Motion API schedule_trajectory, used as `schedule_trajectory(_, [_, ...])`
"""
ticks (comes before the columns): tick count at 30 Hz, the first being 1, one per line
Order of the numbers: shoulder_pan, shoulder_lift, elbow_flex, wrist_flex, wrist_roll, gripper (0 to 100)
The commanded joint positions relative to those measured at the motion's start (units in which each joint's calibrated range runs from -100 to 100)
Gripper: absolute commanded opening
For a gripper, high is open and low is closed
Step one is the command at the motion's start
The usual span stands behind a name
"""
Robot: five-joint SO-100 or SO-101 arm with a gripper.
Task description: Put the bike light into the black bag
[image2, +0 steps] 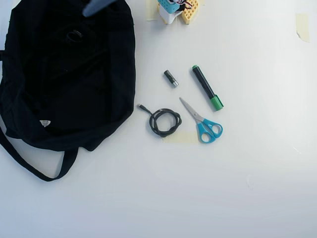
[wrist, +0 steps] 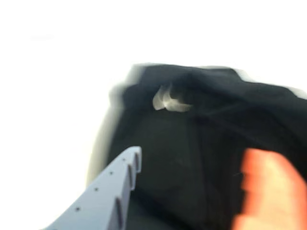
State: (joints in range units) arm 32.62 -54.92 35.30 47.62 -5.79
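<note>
The black bag (image2: 59,84) lies floppy at the left of the overhead view, its strap looping toward the bottom edge and its pale label near the lower left. A small dark ring, the bike light (image2: 74,34), rests on the bag's upper part, faint against the fabric. My gripper (image2: 98,6) is a blurred grey-blue shape at the top edge, over the bag's upper right corner. In the wrist view the gripper (wrist: 196,158) is open above the bag (wrist: 192,139), with its grey-blue finger on the left, its orange finger on the right and nothing between them. The bike light does not show there.
On the white table right of the bag lie a coiled black cable (image2: 165,121), a small black-and-silver cylinder (image2: 171,78), a green-capped black marker (image2: 207,88) and blue-handled scissors (image2: 203,124). The arm's base (image2: 177,10) sits at the top centre.
</note>
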Motion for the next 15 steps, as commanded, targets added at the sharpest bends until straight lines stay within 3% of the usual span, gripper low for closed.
schedule_trajectory(1, [-16.32,-7.82,3.61,0.10,-1.97,7])
schedule_trajectory(2, [-19.61,-10.06,6.48,0.10,-4.70,2])
schedule_trajectory(4, [-22.08,-15.29,11.60,0.19,-9.10,2])
schedule_trajectory(13, [-24.55,-35.12,28.76,0.36,-8.74,2])
schedule_trajectory(15, [-26.56,-38.77,33.16,0.53,-4.81,2])
